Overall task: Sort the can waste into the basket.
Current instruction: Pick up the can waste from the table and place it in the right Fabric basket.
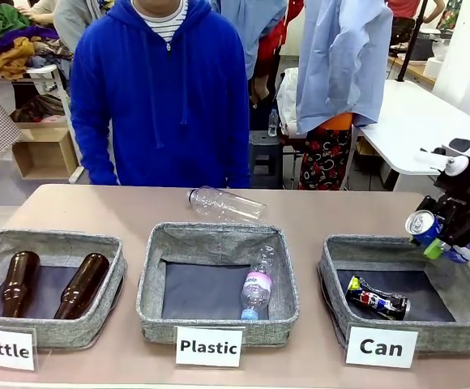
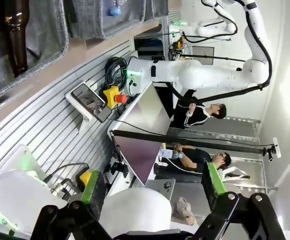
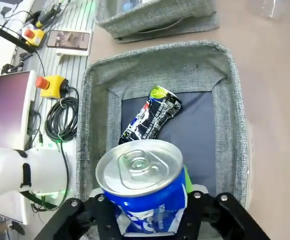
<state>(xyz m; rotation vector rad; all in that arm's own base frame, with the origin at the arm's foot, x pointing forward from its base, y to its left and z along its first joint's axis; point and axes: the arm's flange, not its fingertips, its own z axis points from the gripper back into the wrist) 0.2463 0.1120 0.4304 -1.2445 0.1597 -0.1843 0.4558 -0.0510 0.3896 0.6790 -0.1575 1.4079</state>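
Observation:
A blue can (image 1: 423,227) with a silver top hangs over the right rear rim of the grey basket (image 1: 332,279) signed "Can". It sits between the fingers of my right gripper (image 1: 442,243). The right wrist view looks down on the same blue can (image 3: 142,190) inside the right gripper (image 3: 145,200), a green pad against its side, with the basket (image 3: 97,100) below. A crushed dark can (image 1: 377,298) with red and blue marks lies on the basket's dark bottom, and the wrist view shows this crushed can (image 3: 152,119) too. My left gripper (image 2: 152,182) stands open with nothing in it, off the table.
The middle "Plastic" basket (image 1: 150,284) holds a clear bottle (image 1: 257,290). The left "Bottle" basket (image 1: 113,279) holds two brown bottles (image 1: 20,282). Another clear bottle (image 1: 225,203) lies on the table behind them. A person in a blue hoodie (image 1: 162,97) stands at the far edge.

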